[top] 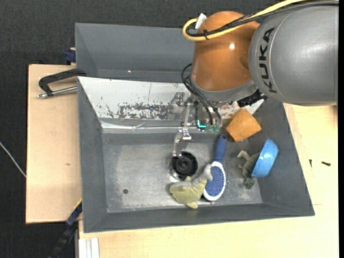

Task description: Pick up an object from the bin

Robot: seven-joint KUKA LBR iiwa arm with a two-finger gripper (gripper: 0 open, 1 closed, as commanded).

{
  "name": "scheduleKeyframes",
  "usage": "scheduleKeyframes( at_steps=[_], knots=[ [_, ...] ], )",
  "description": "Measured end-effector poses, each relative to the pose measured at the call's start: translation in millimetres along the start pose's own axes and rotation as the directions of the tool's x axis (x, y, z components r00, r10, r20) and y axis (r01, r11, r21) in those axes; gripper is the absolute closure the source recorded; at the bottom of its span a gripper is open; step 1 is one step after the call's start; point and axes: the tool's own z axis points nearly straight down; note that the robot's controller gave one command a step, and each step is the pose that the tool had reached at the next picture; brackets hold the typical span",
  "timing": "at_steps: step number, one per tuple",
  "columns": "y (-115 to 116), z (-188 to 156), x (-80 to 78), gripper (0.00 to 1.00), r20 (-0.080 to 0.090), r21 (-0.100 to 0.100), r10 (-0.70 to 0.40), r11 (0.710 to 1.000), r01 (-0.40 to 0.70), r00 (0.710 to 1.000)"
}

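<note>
Robot gripper (183, 137) right above black round thing (183, 164)

Reaches into the grey bin (134, 171) from the right, on a fat grey arm (301, 47) with a shiny orange cover (223, 50) at the wrist. Hangs low, near the middle of the bin and close to the back wall. Stands right above the black round thing in the picture, very near it. Cannot tell if touching it or just over it. Cannot tell if open or closed.

Black round thing: small, like a little wheel or cap, flat on the bin floor, about in the middle. Well apart from the left wall.

Just right of it, a blue brush (215, 180) with a white rim, lying flat, with the blue handle toward the back wall. Below the black round thing in the picture, a soft yellow-green lump (187, 194), touching the head of the brush. Farther right, an orange block (243, 126), up near the arm. Below that, a blue cup (265, 157) on its side, by the right wall. Right beside the blue cup, on its left, a small grey-green toy (246, 169). All of these in the right half of the bin floor.
</note>
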Motion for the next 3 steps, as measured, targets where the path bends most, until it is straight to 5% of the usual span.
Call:
scheduleKeyframes(
  at_steps=[1, 2, 3],
  knots=[
    [-43, 129, 32.0, 0.0, -0.002, 0.001, 0.081, 0.997, -0.081, 0.997],
    [-41, 124, 29.1, 1.0, 0.007, -0.002, 0.079, 0.997, -0.079, 0.997],
    [-32, 1, 24.4, 1.0, 0.02, -0.001, -0.001, 1.0, 0.001, 1.0]
  ],
)
